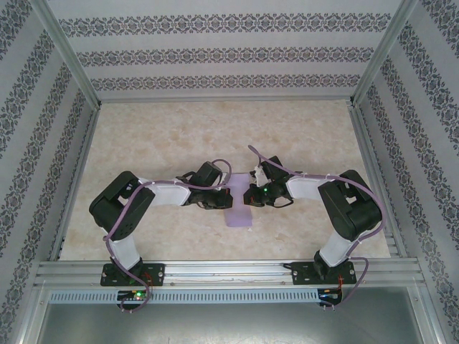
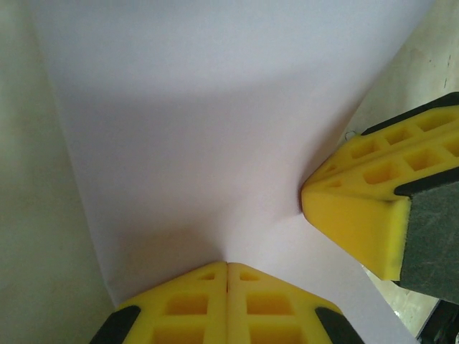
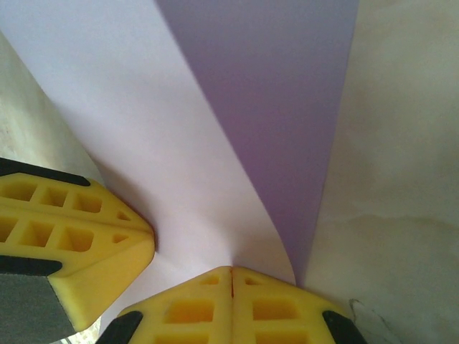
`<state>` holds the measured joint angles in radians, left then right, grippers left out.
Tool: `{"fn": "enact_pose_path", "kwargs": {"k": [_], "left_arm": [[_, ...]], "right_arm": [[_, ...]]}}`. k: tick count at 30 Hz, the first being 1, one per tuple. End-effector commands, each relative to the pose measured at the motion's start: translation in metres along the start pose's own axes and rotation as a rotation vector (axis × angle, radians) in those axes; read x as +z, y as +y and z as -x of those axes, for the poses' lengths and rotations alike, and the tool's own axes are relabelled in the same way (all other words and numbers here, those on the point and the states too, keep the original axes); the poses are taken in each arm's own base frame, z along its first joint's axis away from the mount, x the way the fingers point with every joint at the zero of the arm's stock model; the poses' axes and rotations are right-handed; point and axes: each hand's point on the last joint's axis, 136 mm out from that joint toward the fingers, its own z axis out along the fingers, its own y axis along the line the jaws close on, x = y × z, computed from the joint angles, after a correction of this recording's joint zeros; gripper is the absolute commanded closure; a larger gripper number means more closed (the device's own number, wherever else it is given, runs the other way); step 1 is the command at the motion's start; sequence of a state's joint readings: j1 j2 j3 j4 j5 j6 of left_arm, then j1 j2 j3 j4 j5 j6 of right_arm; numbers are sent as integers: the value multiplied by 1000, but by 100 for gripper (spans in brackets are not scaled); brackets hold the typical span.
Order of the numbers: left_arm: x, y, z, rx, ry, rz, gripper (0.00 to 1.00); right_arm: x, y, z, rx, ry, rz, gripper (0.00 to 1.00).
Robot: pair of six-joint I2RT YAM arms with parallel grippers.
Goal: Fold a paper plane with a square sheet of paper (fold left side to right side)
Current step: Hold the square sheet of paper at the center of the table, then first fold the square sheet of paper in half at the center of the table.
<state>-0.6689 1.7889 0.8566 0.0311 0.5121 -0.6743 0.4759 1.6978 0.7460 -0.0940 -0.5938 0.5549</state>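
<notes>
**Pressed down at the centre**

Beige marbled table (image 1: 158, 136), between patterned wall panels (image 1: 215, 57), carries the thin lilac square sheet of paper (image 1: 239, 213) centrally, partly hidden under both black arms (image 1: 337, 201). Left gripper (image 2: 227, 276) and right gripper (image 3: 232, 279), fingers pressed together, touch it side by side

Left arm (image 1: 133, 208), right arm (image 1: 344, 208): black joints, white links, lilac cables (image 1: 107, 244); yellow square-pocketed fingers (image 2: 193, 308), dark grey pads (image 2: 434, 236).
</notes>
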Motion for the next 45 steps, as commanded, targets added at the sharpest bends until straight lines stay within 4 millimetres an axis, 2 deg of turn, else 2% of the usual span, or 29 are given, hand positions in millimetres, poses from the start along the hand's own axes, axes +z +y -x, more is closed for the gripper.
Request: {"fn": "enact_pose_path", "kwargs": {"k": [1, 5, 8, 14, 19, 22, 29, 35, 41, 45], "left_arm": [[12, 21, -19, -26, 49, 74, 96], [14, 25, -21, -32, 55, 87, 96], [14, 26, -21, -33, 56, 90, 96], [14, 25, -20, -30, 56, 90, 96], [14, 23, -19, -28, 55, 87, 96], [14, 22, -19, -26, 57, 87, 96], [10, 21, -26, -22, 70, 85, 96], [3, 19, -45, -23, 103, 79, 96], [-7, 21, -73, -43, 129, 83, 96], [-11, 23, -83, -72, 119, 65, 96]], "right_arm": [[-5, 11, 9, 5, -32, 27, 100], [-16, 35, 21, -20, -69, 103, 100], [-16, 44, 26, -22, -75, 144, 100], [0, 52, 34, -4, -67, 196, 100], [14, 51, 37, 0, -52, 182, 100], [19, 44, 38, 12, -53, 156, 100], [29, 6, 28, 64, -47, 16, 100], [30, -27, 21, 119, -50, -97, 100], [29, -37, 19, 136, -56, -122, 100], [30, -33, 19, 123, -51, -100, 100]]}}
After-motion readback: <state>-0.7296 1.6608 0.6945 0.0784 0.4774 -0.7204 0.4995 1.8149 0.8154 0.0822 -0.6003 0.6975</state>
